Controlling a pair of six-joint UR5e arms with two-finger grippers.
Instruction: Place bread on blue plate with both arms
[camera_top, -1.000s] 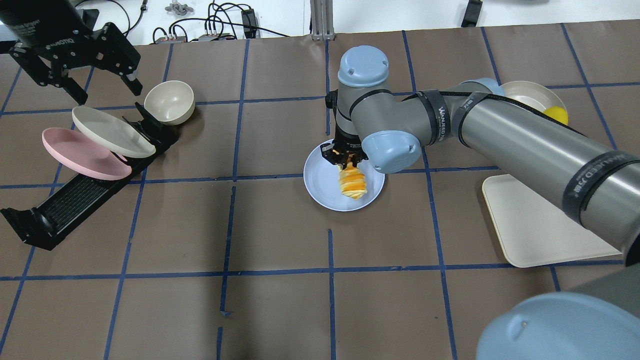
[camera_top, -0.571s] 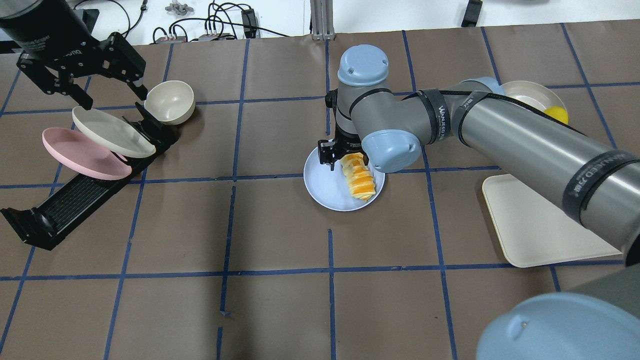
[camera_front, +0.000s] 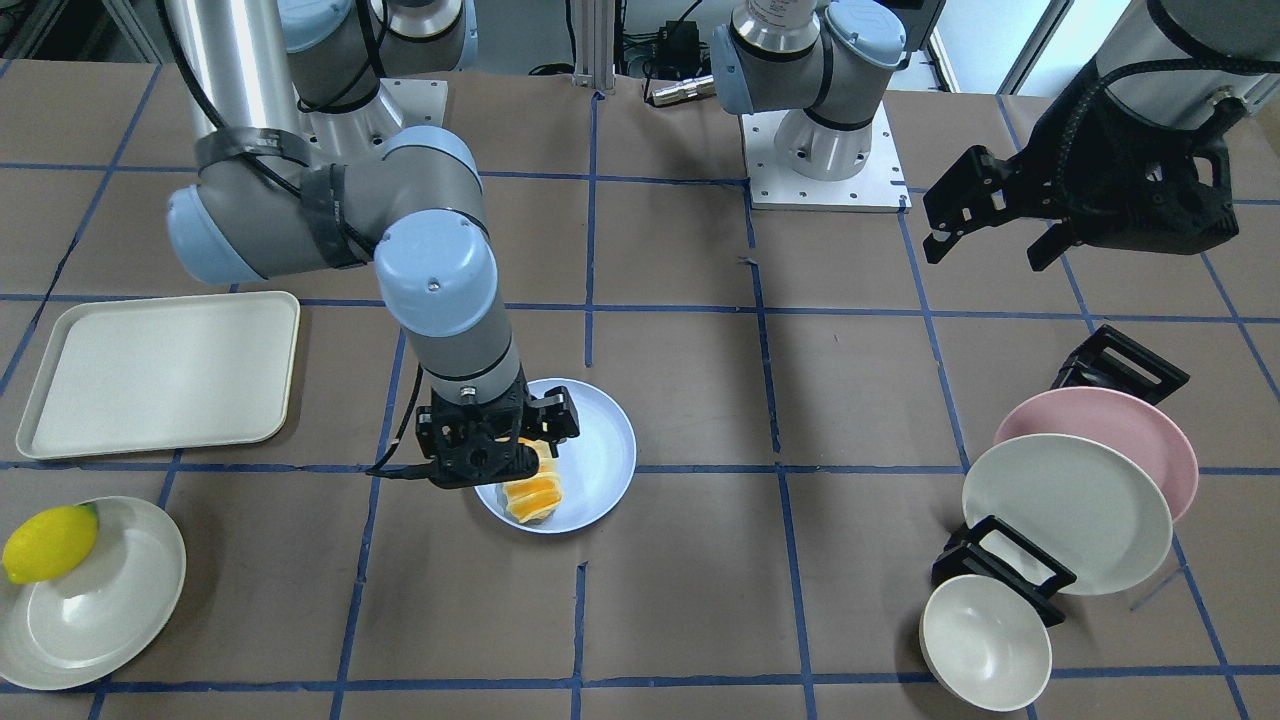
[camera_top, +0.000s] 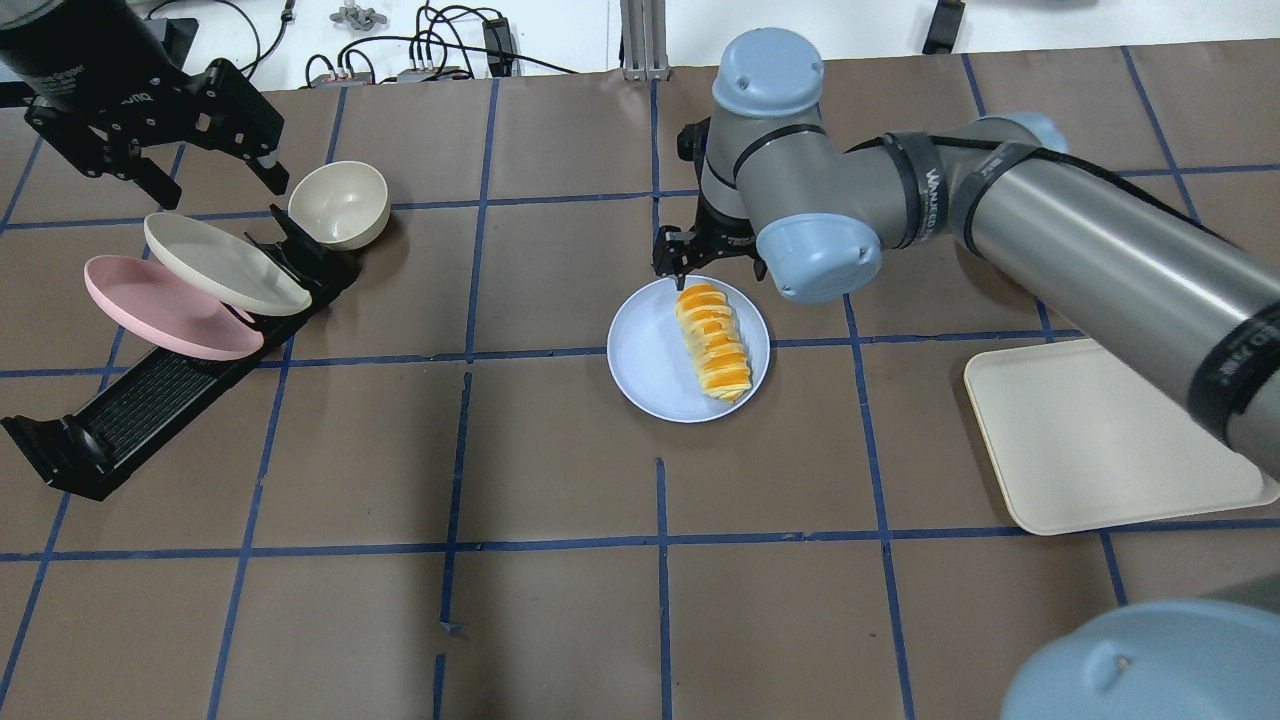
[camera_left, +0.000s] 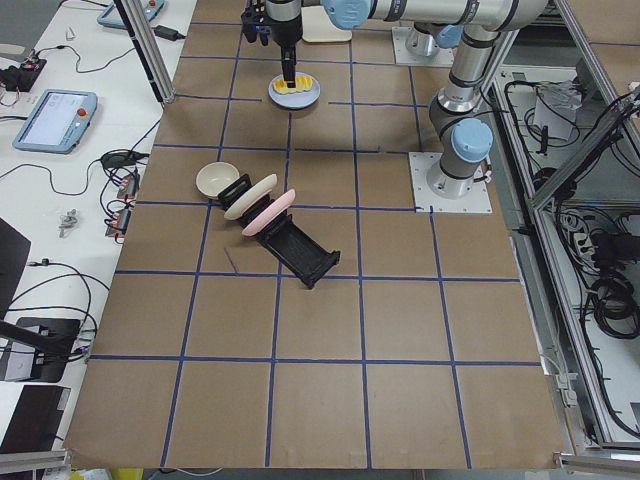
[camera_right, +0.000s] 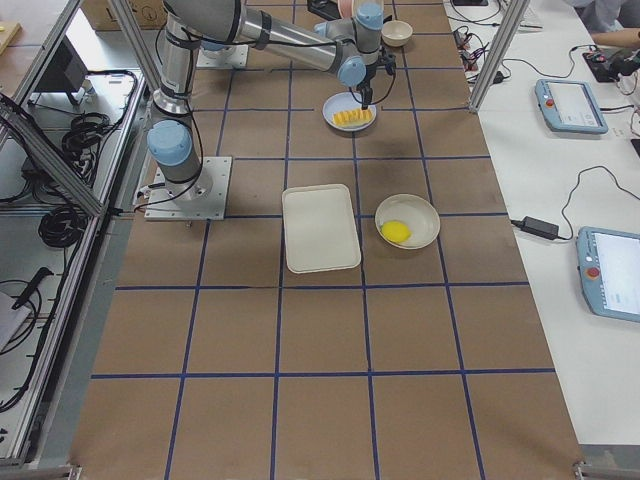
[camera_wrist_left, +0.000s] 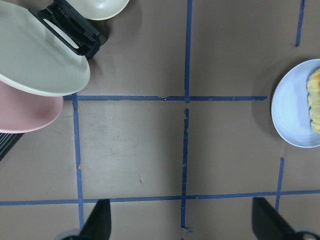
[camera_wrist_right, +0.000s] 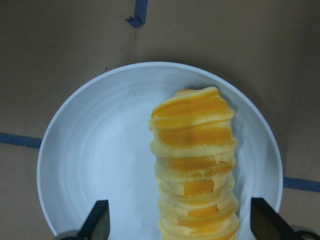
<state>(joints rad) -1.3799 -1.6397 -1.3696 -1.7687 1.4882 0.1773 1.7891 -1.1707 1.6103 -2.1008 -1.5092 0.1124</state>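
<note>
Bread (camera_top: 712, 342): lies flat on the blue plate (camera_top: 640, 362), on its right half in the overhead view. It runs lengthwise away from the robot, and nothing grips it.
Right pincer (camera_front: 492, 447): hangs just above the plate with its fingers spread wide and nothing between them. The wrist view looks straight down on the loaf.
Left pincer (camera_top: 213, 172): raised over the counter's left end, above the dish rack (camera_top: 150, 400) — fingers apart, holding nothing.
Rack: a cream plate (camera_top: 220, 262) and a pink plate (camera_top: 150, 305) lean in it, with a cream bowl (camera_top: 340, 203) just beside its far end.
Counter (camera_top: 560, 600): brown, gridded with blue tape.
Robot's right side: a cream tray (camera_top: 1090, 440), and beyond it a lemon (camera_front: 48, 542) resting at the rim of a shallow cream dish (camera_front: 100, 610).
</note>
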